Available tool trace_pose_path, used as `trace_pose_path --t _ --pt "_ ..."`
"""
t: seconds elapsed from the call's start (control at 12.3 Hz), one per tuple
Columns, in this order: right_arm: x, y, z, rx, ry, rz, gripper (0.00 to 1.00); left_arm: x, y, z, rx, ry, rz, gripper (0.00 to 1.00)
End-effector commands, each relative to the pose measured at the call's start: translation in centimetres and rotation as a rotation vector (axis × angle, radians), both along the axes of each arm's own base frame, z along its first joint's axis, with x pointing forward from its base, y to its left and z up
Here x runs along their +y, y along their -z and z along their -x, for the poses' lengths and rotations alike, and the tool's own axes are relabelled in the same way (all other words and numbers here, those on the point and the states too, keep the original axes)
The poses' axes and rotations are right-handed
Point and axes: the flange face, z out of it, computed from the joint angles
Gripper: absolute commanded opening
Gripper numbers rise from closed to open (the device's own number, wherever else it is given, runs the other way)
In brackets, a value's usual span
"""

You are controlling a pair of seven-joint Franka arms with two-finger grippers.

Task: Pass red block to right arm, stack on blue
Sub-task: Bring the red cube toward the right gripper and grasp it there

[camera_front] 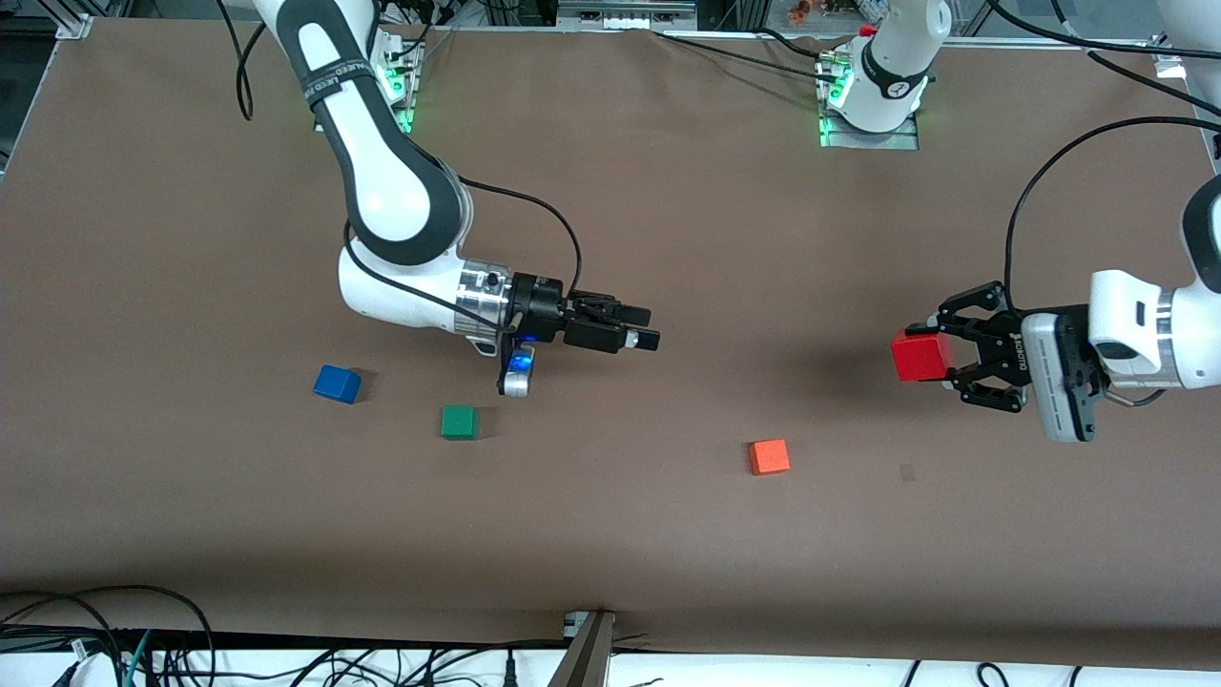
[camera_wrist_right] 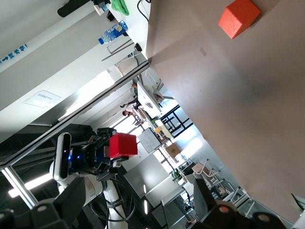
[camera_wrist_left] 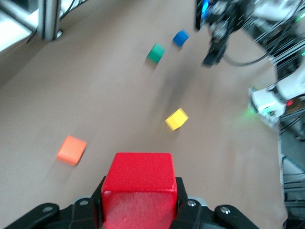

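While our left gripper (camera_front: pixel 940 360) clamps the red block (camera_front: pixel 920 356) in the air, tips pointing at the right arm, our right gripper (camera_front: pixel 637 329) hangs over the table with its fingers apart, grasping nothing. Taking the green cube (camera_front: pixel 459 422) as landmark, the blue block (camera_front: pixel 337 384) lies beside it toward the right arm's end, and the orange cube (camera_front: pixel 769 456) lies toward the left arm's end. We judge the handover risky: a wide gap separates the grippers, and misaligned jaws could knock the block loose.
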Motion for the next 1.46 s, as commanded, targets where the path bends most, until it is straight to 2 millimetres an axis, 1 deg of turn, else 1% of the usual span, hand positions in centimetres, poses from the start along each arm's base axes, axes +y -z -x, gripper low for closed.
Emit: trace_pose_path --t 0.0,0.08,0.24,0.32,0.49,0.65,0.73,0.81,0.89,0.97,1.14,1.3,1.38 --pt "1.5 0.2 0.6 -0.015 0.019 -0.007 1.0 -1.4 -0.8 -0.4 -0.019 0.018 0.257 0.0" --pt "1.8 0.2 0.9 -0.013 0.016 -0.012 1.0 -2.6 0.0 -0.7 -0.022 0.038 0.35 0.0" --pt "1.8 0.2 0.8 -0.04 0.016 -0.016 1.0 -5.6 1.5 -1.5 -0.008 0.048 0.523 0.0" --pt "2.0 -0.2 0.9 -0.041 0.031 -0.046 1.0 -7.2 3.0 -1.7 0.008 0.062 0.567 0.0" --pt "2.1 -0.9 0.9 -0.042 0.053 -0.098 1.0 -10.7 4.5 -1.5 -0.006 0.106 0.677 0.0" --pt "1.9 -1.6 0.7 -0.043 0.061 -0.114 1.0 -13.4 5.6 -1.0 0.026 0.123 0.711 0.0" --pt "2.2 -1.9 0.8 -0.038 0.064 -0.13 1.0 -14.6 6.2 -0.9 0.043 0.125 0.731 0.0" --pt "3.1 -3.3 1.0 -0.048 0.061 -0.145 1.0 -16.6 7.2 -0.7 0.068 0.129 0.765 0.0" --pt "3.7 -3.7 1.4 -0.047 0.054 -0.15 1.0 -18.3 8.6 -0.4 0.096 0.14 0.772 0.0" --pt "3.5 -4.1 1.3 -0.051 0.067 -0.144 1.0 -19.6 9.0 -0.2 0.106 0.146 0.776 0.0" --pt "3.0 -4.7 1.0 -0.058 0.083 -0.142 1.0 -21.6 10.4 -0.1 0.118 0.117 0.779 0.0" --pt "2.8 -5.1 0.9 -0.041 0.086 -0.143 1.0 -22.7 11.1 -0.2 0.118 0.104 0.77 0.0" --pt "2.7 -5.1 0.8 -0.043 0.086 -0.141 1.0 -22.8 11.1 -0.3 0.114 0.092 0.772 0.0"
